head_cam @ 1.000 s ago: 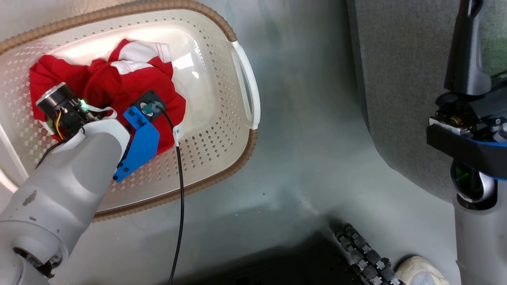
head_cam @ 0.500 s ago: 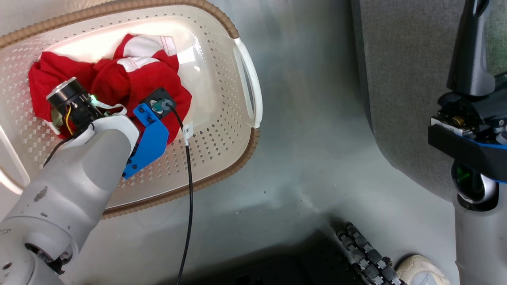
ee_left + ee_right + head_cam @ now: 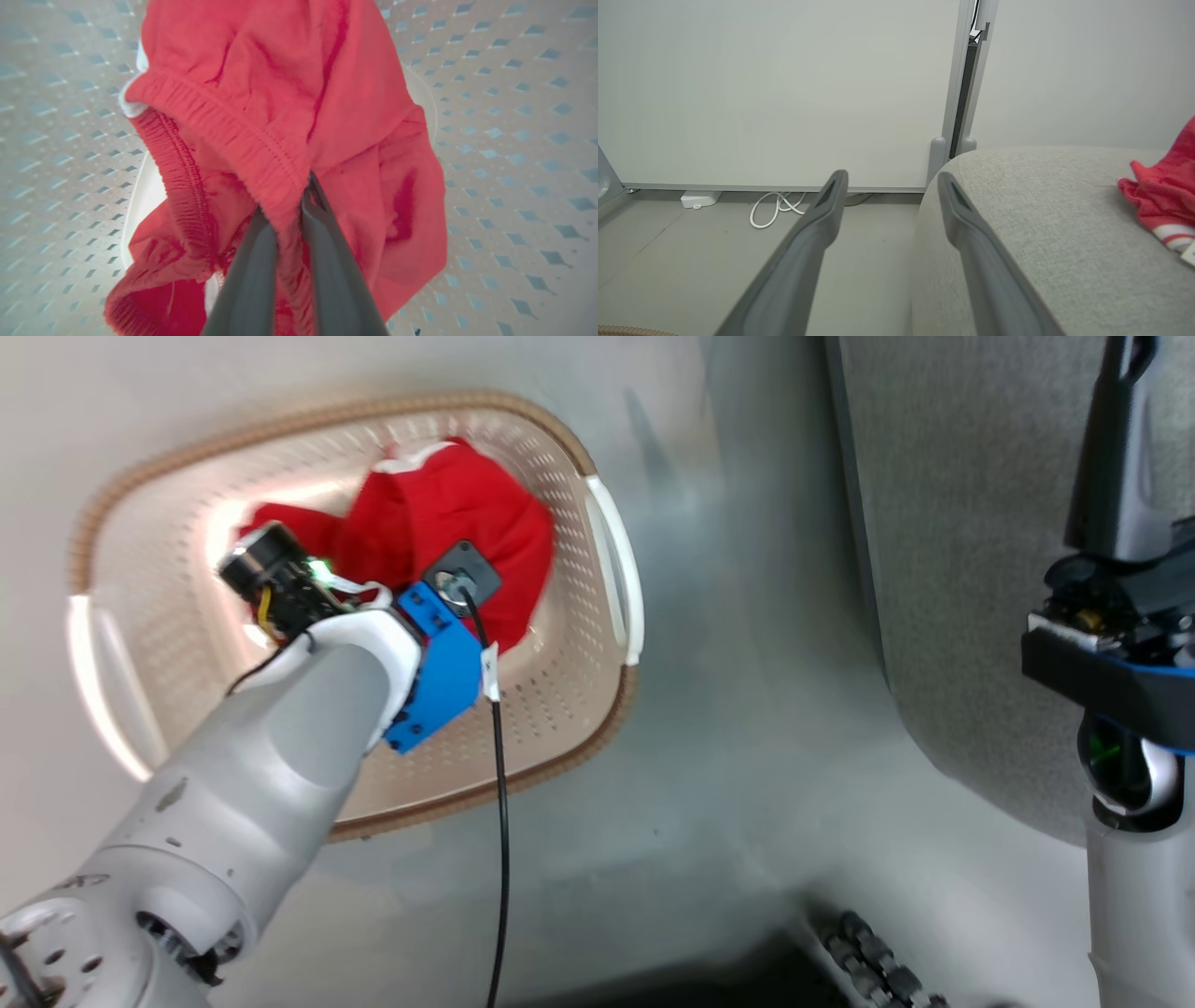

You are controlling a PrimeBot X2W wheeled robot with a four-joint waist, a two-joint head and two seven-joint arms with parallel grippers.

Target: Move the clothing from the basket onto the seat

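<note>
My left gripper [image 3: 286, 196] is shut on a red garment [image 3: 280, 93], pinching the fabric just under its gathered elastic band. The cloth hangs bunched above the smooth floor of the basket [image 3: 514, 140]. In the head view this red clothing [image 3: 467, 513] rises in a heap inside the cream basket [image 3: 579, 747], with my left wrist in front of it. My right gripper [image 3: 892, 179] is open and holds nothing, beside the rounded corner of the light-grey seat [image 3: 1041, 224]. Another red garment with white trim [image 3: 1162, 200] lies on that seat. The seat [image 3: 962, 569] stands right of the basket.
A black cable [image 3: 499, 821] hangs from my left wrist across the basket rim. A grey floor strip [image 3: 747, 663] separates basket and seat. My base's rollers [image 3: 868, 961] are at the bottom. A white cable [image 3: 770, 210] lies by the wall.
The head camera has risen, so the basket looks smaller. My left gripper has pulled the red clothing up into a bunch and toward the basket's right side. The right arm has risen a little.
</note>
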